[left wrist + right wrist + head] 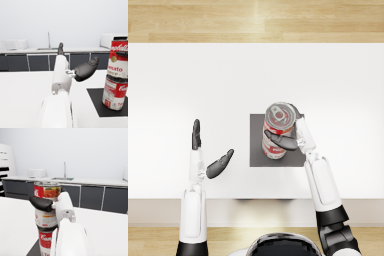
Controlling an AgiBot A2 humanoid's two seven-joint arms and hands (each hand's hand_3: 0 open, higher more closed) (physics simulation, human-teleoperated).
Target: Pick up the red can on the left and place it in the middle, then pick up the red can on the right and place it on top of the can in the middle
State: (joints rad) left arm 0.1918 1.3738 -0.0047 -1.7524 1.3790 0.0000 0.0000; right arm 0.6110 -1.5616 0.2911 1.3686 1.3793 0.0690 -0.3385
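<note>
The right hand (295, 134) gripped the upper red can (279, 118) from the side, thumb wrapped across the label. Directly beneath the hand, the can's base sat on the lower red can (115, 92), both long axes upright and roughly in line, on the dark mat (257, 155). Letting go looked like all that remained. The left hand (208, 152), well off to the side, was open and empty.
</note>
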